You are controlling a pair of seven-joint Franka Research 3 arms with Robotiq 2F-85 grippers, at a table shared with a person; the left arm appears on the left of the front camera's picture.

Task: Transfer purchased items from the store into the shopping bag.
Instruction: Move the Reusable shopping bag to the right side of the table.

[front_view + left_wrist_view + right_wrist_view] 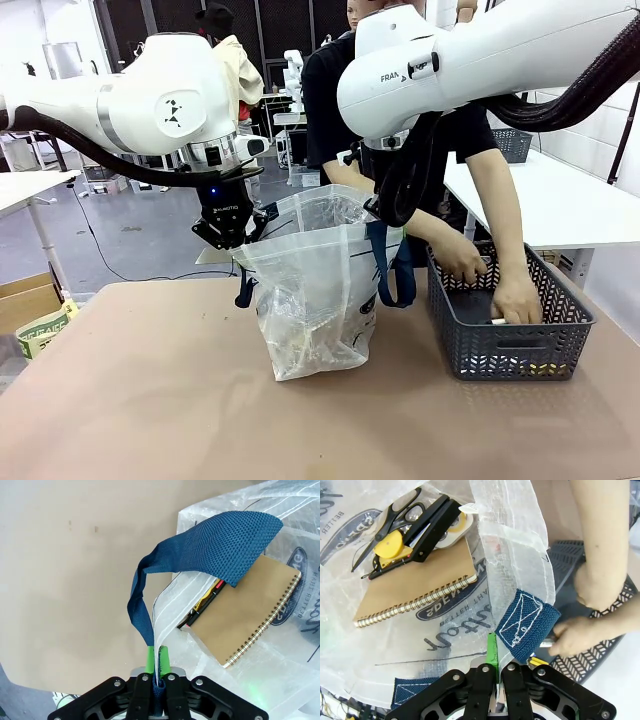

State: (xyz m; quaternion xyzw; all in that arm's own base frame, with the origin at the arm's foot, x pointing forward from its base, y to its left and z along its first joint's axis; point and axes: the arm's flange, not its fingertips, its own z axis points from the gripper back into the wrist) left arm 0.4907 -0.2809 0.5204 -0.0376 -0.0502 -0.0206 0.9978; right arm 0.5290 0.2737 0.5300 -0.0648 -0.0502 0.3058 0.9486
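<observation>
Now | left jaws clamp strap (pixel 220 540) | right jaws clamp shopping bag (pixel 515 540) rim

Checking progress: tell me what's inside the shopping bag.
In the shopping bag: a tan spiral notebook, with black scissors, a yellow round item and a black tool against it. Anything beneath the notebook is covered.

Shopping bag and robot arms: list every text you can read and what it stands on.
"BETTER THA", cut off: beside the oval logo on the shopping bag.
"FRAN", rest hidden: on the right arm.
Script in that oval logo: not readable.
Print on the left gripper: small, looks like "ROBOTIQ".
</observation>
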